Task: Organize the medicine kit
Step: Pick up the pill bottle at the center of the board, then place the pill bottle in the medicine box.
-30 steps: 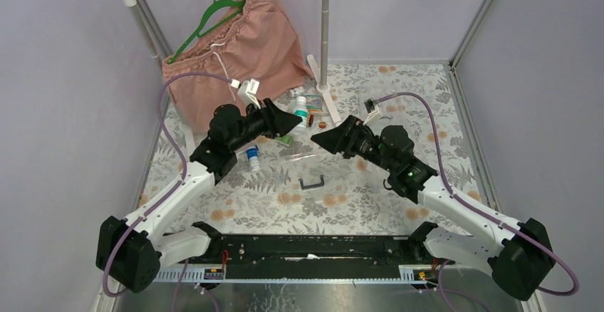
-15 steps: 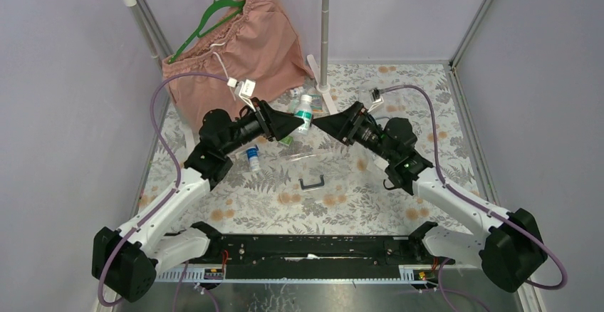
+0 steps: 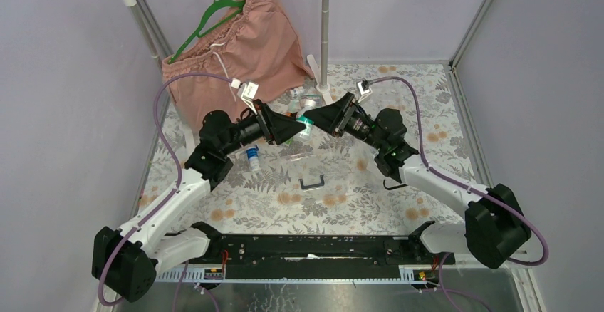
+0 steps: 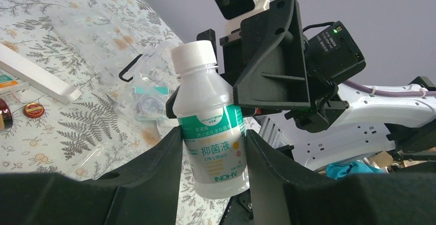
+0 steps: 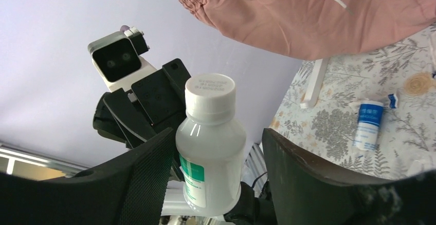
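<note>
One bottle, base visible below jaws

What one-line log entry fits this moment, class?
left gripper: shut on bottle | right gripper: open around same bottle | bottle: white cap, green label, in mid-air | step: likely handover, unfinished

pink shorts on green hanger; metal pole upright; floral tablecloth

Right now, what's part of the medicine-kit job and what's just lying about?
Job: white-capped bottle, blue-label bottle, black handle.
Lying about: pink shorts, rack pole.
</note>
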`<state>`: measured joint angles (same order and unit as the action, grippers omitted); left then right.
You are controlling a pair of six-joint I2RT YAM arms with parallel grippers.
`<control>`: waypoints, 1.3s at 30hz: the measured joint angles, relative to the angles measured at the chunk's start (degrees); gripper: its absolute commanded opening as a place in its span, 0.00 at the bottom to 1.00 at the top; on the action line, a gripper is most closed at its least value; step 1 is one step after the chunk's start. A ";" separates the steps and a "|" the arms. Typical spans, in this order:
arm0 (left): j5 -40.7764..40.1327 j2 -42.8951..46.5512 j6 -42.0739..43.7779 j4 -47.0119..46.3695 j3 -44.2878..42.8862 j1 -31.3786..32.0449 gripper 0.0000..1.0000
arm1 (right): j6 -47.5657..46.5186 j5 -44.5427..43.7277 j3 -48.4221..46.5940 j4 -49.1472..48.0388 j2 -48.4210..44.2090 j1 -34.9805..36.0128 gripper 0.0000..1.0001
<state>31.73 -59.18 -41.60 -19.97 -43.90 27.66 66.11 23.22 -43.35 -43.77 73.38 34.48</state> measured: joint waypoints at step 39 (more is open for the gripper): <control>-16.74 2.25 9.88 11.69 -3.56 -0.17 0.99 | -38.01 -44.26 -10.88 56.30 -11.98 -6.14 0.21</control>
<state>14.98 -56.93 -31.73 -8.27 -47.46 27.49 28.10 -21.04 -54.24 12.53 61.41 28.34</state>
